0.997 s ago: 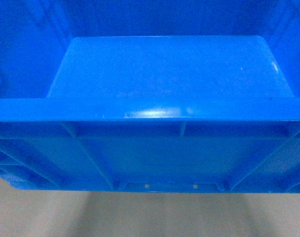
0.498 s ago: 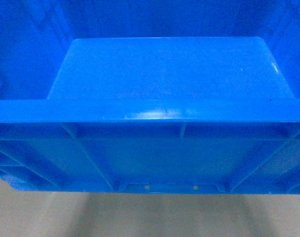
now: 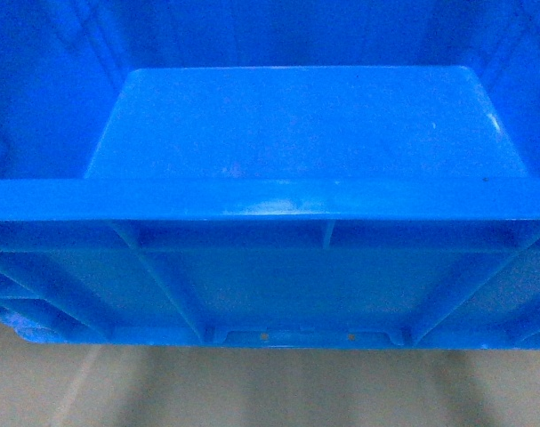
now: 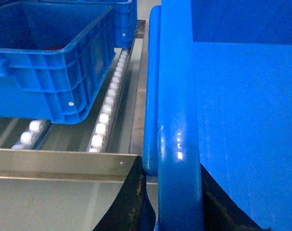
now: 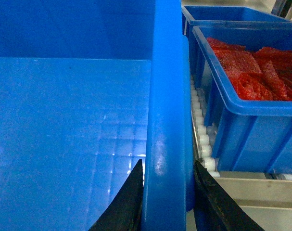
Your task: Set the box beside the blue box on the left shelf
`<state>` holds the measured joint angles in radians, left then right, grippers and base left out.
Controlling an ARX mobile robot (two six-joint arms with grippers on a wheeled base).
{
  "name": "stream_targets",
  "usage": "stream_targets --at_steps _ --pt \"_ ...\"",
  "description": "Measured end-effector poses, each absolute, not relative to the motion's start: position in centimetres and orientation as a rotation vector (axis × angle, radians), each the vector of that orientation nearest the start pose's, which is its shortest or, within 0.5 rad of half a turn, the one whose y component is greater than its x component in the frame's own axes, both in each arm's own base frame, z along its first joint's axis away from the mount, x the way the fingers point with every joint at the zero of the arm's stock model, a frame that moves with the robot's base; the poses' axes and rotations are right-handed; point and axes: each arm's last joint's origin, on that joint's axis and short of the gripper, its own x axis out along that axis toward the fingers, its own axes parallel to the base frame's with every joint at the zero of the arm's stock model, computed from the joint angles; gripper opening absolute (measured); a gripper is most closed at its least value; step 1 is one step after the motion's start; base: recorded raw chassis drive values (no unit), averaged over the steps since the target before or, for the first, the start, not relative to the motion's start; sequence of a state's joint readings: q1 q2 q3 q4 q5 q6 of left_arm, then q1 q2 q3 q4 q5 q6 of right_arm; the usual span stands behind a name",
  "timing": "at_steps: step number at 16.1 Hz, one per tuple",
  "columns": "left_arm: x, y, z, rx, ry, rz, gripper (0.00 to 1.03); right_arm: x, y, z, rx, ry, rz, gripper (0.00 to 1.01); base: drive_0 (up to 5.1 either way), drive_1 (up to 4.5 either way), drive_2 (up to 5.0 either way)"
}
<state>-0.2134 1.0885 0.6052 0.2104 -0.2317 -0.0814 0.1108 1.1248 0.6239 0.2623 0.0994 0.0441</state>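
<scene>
Barely shifted since a second ago, the large bright-blue plastic crate [image 3: 287,133] fills the head view. Left tool [image 4: 171,202] and right tool [image 5: 167,197] each clamp one side rim; two other blue crates [image 4: 49,72] sit on the grey roller-wheel shelf [image 4: 105,120].

The head camera is looking steeply down, close into the box [image 3: 296,133]; each wrist camera is facing forward along a side rim, sharing that box's floor.

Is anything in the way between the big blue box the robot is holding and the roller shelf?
Nothing visible blocks it. The box is gripped on both side rims, by the left gripper and the right gripper. Beside it, the shelf rollers show, with a neighbouring blue crate off to the side.
</scene>
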Motion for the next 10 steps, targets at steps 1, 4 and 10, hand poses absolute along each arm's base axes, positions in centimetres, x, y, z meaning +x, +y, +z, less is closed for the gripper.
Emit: stream_targets --at_steps 1,4,10 --pt "23.09 -4.32 25.08 -0.021 0.265 0.029 0.17 24.24 2.41 25.39 0.018 0.237 0.006 0.21 0.0 4.06 -4.0" --pt "23.1 -4.33 25.07 -0.021 0.265 0.028 0.17 24.25 2.41 25.39 0.019 0.237 0.006 0.21 0.0 4.06 -4.0" --pt "23.09 -4.32 25.07 -0.021 0.266 0.029 0.17 24.23 2.4 25.39 0.018 0.238 0.006 0.21 0.0 4.06 -4.0"
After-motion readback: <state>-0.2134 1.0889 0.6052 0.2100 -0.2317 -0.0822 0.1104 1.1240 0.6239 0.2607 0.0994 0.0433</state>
